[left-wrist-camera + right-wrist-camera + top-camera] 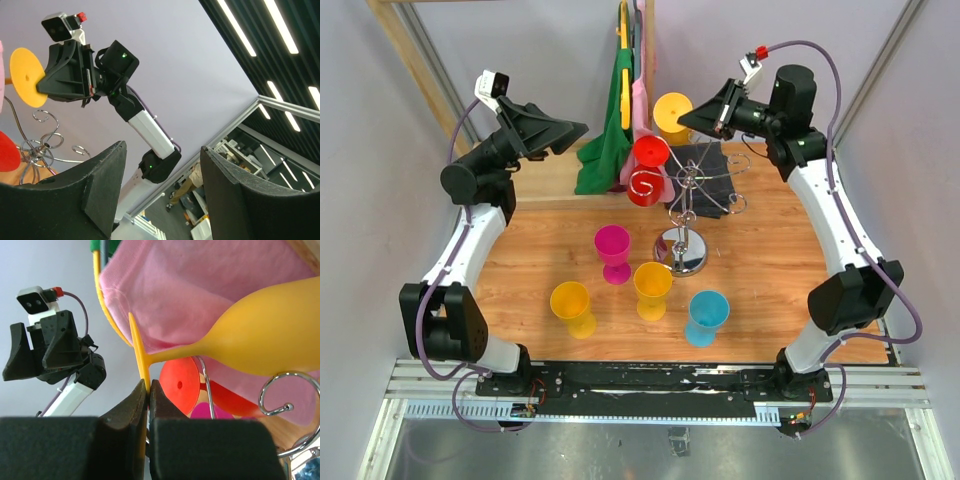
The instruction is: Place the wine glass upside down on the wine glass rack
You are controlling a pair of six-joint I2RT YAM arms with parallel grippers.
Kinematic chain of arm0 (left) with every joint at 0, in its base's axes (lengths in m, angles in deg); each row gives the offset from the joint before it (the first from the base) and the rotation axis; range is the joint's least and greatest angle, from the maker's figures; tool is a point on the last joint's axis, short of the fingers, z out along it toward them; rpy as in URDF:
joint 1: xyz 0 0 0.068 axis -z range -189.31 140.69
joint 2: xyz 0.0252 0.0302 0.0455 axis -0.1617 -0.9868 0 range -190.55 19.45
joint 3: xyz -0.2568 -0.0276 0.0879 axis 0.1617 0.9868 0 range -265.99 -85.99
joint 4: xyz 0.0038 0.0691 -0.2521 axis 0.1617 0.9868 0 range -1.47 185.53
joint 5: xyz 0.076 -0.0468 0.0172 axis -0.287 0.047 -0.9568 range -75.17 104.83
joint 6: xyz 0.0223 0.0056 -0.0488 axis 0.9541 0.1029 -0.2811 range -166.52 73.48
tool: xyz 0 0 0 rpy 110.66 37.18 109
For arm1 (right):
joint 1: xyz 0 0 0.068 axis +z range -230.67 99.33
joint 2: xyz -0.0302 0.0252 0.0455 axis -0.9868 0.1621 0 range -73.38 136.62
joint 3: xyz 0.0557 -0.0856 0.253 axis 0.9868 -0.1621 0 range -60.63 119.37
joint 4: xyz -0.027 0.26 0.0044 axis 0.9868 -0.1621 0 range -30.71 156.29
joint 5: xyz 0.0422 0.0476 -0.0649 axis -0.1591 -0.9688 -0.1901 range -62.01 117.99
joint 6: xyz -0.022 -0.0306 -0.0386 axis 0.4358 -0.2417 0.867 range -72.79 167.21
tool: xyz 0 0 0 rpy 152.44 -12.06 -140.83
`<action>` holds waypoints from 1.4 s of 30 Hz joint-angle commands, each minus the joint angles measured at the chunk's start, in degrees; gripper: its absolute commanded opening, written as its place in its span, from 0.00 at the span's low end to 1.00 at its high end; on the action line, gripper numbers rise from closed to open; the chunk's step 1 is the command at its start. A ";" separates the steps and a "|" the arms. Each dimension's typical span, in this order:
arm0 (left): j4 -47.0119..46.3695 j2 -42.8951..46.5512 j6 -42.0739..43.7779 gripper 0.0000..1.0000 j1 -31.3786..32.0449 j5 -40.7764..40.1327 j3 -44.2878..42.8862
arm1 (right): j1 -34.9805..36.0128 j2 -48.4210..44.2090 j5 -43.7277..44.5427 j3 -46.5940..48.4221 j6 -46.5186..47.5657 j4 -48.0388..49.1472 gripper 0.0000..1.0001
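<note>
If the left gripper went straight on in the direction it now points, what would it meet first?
Nothing close: the left gripper faces free air, and the right arm's white link looks first in line, though depth is unclear.

Layout of the table (770, 250). The rack (685, 215) stands right of centre. A hung glass (648, 165) sits on a rack arm at its left rear. The held glass (672, 112) lies behind and above the rack, its foot pinched between the fingers of the right gripper (149, 387). Before the rack stand four upright glasses: glass a (613, 252) just left of the base, glass b (652, 288) just before the base, glass c (572, 307) farther left, and glass d (706, 317) nearest, on the right. Cloths (610, 135) hang behind the table's rear edge, left of the held glass. The left gripper (575, 130) is raised at left rear, well apart from the rack.
</note>
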 commanded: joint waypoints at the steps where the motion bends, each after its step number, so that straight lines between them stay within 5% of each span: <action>1: -0.23 1.98 1.46 0.65 -0.29 1.03 0.56 | 0.76 -1.49 -1.56 -2.92 0.63 -0.88 0.01; 42: 1.59 2.97 2.41 0.65 -0.29 0.98 1.22 | -5.63 -7.85 -2.00 -8.94 1.64 -8.53 0.01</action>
